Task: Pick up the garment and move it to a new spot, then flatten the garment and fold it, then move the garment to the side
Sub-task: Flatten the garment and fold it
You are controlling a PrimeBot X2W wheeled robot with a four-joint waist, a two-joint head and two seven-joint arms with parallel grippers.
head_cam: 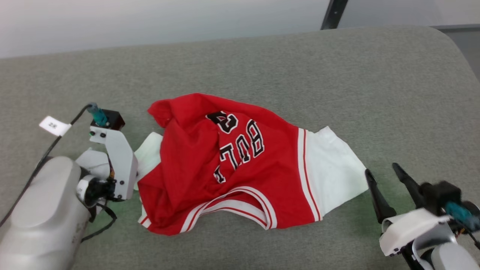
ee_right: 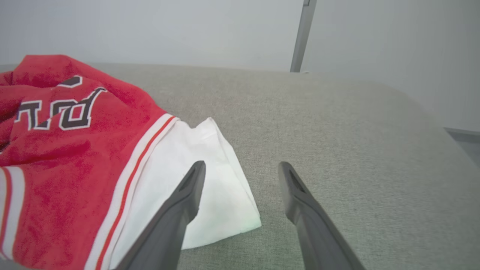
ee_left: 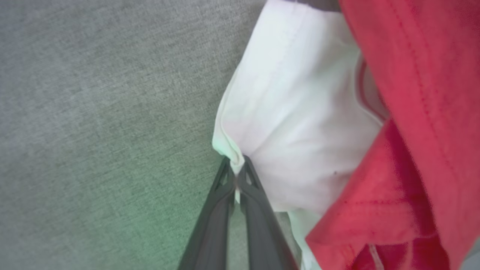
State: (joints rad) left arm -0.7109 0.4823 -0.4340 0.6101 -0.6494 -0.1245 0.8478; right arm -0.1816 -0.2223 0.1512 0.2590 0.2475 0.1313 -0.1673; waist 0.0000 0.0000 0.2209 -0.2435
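The garment [head_cam: 225, 165], a red jersey with black white-outlined lettering and white sleeve ends, lies crumpled on the grey surface in the middle of the head view. My left gripper [ee_left: 237, 165] is shut on the edge of its left white sleeve [ee_left: 296, 112]; in the head view the wrist [head_cam: 116, 161] hides those fingers. My right gripper [head_cam: 382, 176] stands open just right of the right white sleeve [head_cam: 333, 168]. In the right wrist view its left finger [ee_right: 187, 195] overlaps that sleeve's corner [ee_right: 225, 210], and the gap between the fingers holds nothing.
The grey fabric-covered surface [head_cam: 337, 75] stretches far behind and to the right of the jersey, with a rounded corner at the upper right. A pale wall and a dark post [head_cam: 333, 13] stand behind it. A cable with a white tag [head_cam: 54, 125] runs along my left arm.
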